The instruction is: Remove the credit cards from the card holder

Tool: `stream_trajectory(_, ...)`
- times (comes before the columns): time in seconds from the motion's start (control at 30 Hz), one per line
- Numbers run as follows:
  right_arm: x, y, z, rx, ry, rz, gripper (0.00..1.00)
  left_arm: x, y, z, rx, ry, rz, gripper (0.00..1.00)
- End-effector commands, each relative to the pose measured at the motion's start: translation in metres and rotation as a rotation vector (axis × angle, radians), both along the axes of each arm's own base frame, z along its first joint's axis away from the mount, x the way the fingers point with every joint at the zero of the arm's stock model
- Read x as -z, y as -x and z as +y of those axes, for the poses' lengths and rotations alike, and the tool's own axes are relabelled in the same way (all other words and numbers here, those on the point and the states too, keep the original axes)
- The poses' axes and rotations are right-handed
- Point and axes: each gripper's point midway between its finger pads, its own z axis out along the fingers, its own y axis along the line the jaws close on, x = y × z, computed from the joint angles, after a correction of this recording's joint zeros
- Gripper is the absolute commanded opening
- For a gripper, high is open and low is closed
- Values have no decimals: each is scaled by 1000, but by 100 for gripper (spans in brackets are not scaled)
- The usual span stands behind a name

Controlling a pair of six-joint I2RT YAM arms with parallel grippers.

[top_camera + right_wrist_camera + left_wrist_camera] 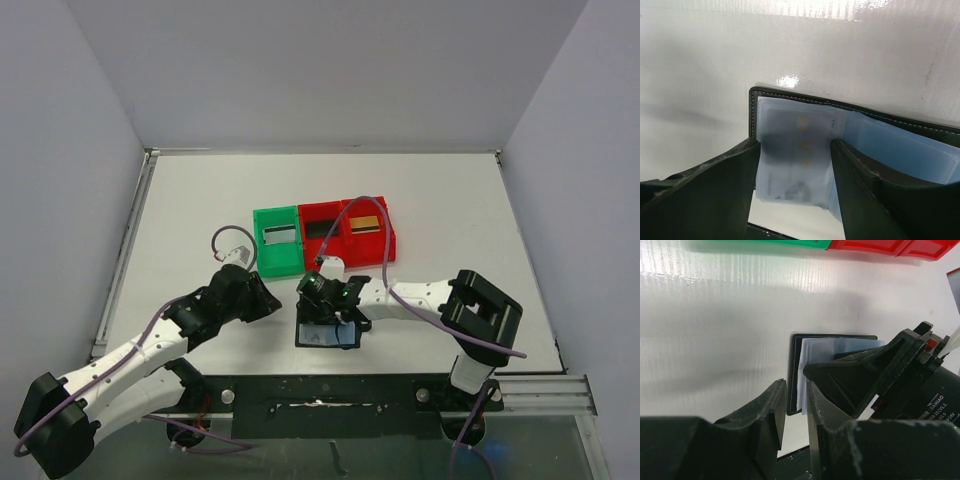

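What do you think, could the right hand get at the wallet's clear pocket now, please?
Probably yes: the right hand is open over the wallet, fingers either side of the clear pocket, nothing blocking.

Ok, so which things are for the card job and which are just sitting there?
For the job: card holder, silvery card, black card, gold card, right gripper.
Just sitting there: green bin, red bins, though they hold the cards.

You get bright, even light from above in the top view, with soft shadows on the white table [450, 220]. In your right wrist view glare blooms along the top edge, and the fingers [705, 195] at the bottom blur (the card holder [795, 155] looks hazy too). The lower half of your left wrist view is dark and soft.
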Motion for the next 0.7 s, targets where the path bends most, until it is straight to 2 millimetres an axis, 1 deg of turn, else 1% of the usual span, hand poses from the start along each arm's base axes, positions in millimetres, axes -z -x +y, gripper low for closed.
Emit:
stream_trajectory(0.0,23,8,-24,6,166,23,59,-16,-9,-4,-6,42,-60,21)
stream_trajectory(0.17,23,9,-25,2,214,11,55,-15,-9,-4,-7,41,-58,21)
stream_trajectory(0.27,23,10,-23,-2,206,11,54,-16,-9,-4,-7,42,-59,21)
stream_trajectory(0.37,23,12,-17,-9,136,20,49,-16,-9,-4,-4,42,-59,21)
stream_trajectory(0.43,18,9,-11,-4,53,15,48,-16,-9,-5,1,42,-60,21)
stream_trajectory(0.6,16,8,-11,12,-103,43,48,-18,-7,-12,38,70,-70,21)
stream_trajectory(0.63,17,10,-13,9,-113,47,48,-18,-7,-14,46,77,-72,21)
stream_trajectory(0.67,17,9,-12,8,-118,46,51,-18,-7,-15,51,78,-71,21)
